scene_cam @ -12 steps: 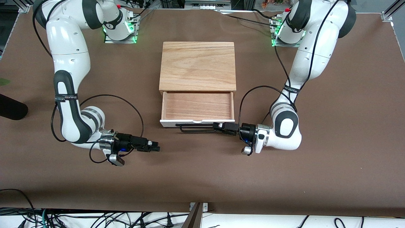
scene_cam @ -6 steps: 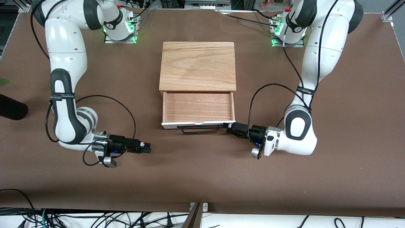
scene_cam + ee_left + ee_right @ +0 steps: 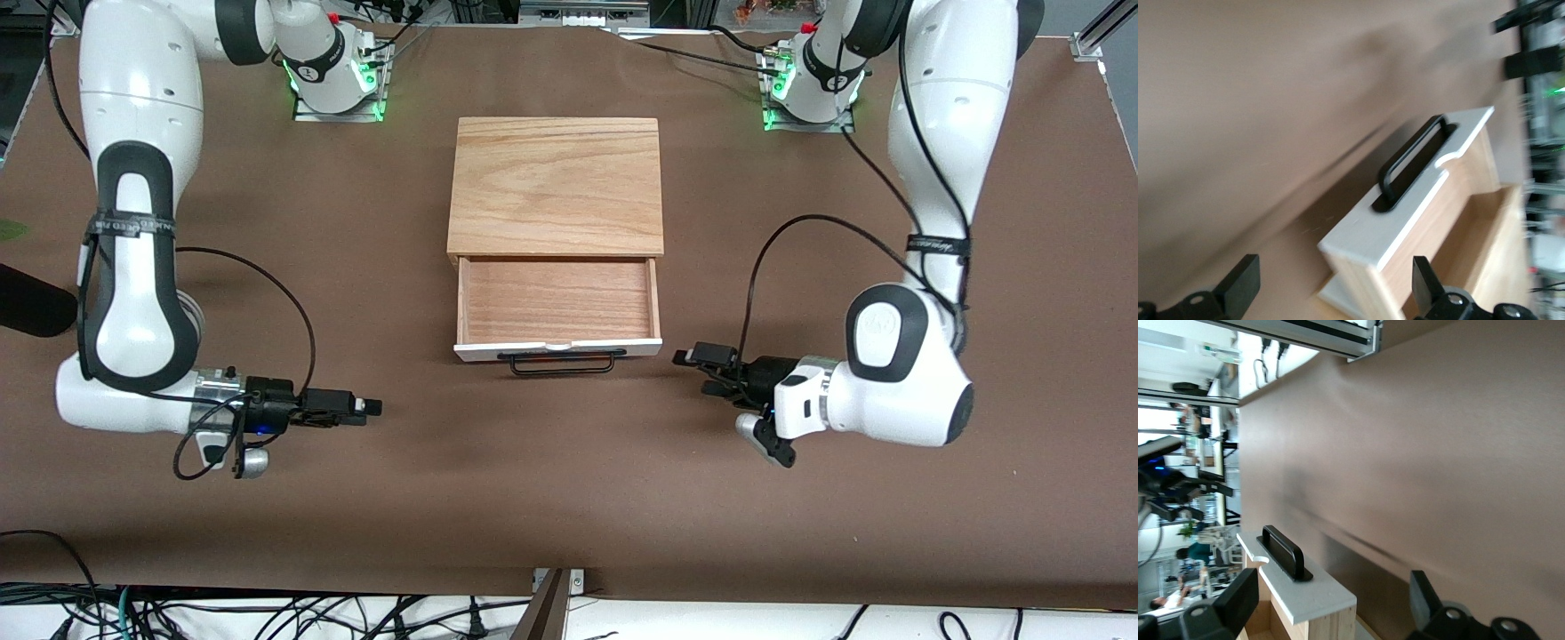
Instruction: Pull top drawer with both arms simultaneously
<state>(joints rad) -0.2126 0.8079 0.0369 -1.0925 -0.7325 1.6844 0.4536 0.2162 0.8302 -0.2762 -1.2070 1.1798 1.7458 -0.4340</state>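
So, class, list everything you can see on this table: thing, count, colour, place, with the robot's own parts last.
Cabinet: one, pale wood top, mid-table between the two arm bases.
Top drawer: one, reddish wood inside, white front, pulled open toward the front camera, nothing inside.
Handle: one, black wire, on the drawer front, free of both grippers.
Table: one, brown surface.
Cables: several, black, along the table's near edge.
Left gripper: one, black, open, well above the table toward the left arm's end, clear of the handle.
Right gripper: one, black, open, well above the table toward the right arm's end.
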